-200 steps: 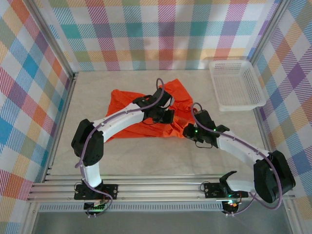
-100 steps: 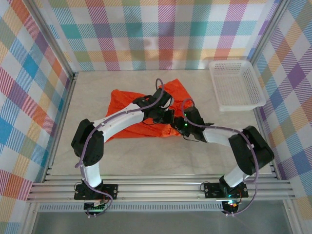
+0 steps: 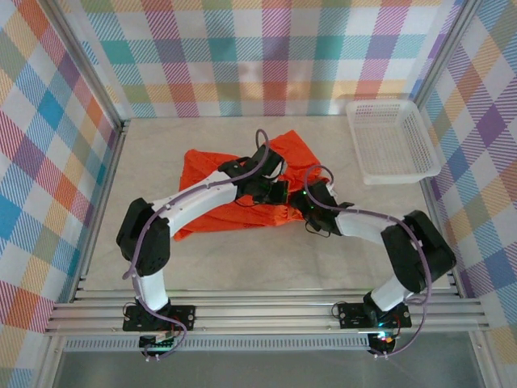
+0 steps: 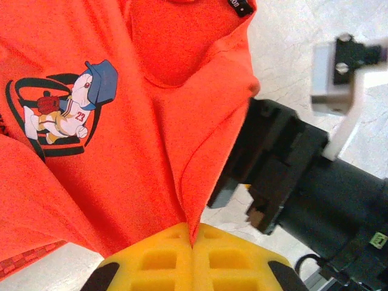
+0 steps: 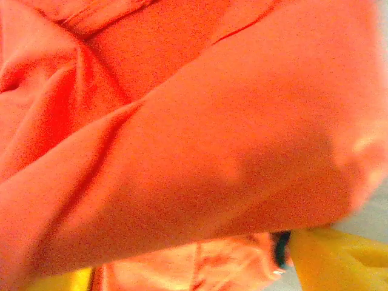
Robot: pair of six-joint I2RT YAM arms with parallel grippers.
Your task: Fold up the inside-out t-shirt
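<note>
Pale table [image 3: 242, 259]: orange t-shirt [image 3: 200, 171], white basket [image 3: 392, 145]

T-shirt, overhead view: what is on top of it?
The left gripper, shut on a fold of the t-shirt, and the open right gripper at its near edge. The fabric beneath them is covered.

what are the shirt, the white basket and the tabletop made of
The t-shirt: thin knit fabric, likely cotton or a blend; matte, it drapes and creases.
The basket: white moulded plastic, going by its fine lattice walls.
The table: smooth pale surface with faint marbled veining, probably laminate or a printed sheet.
</note>
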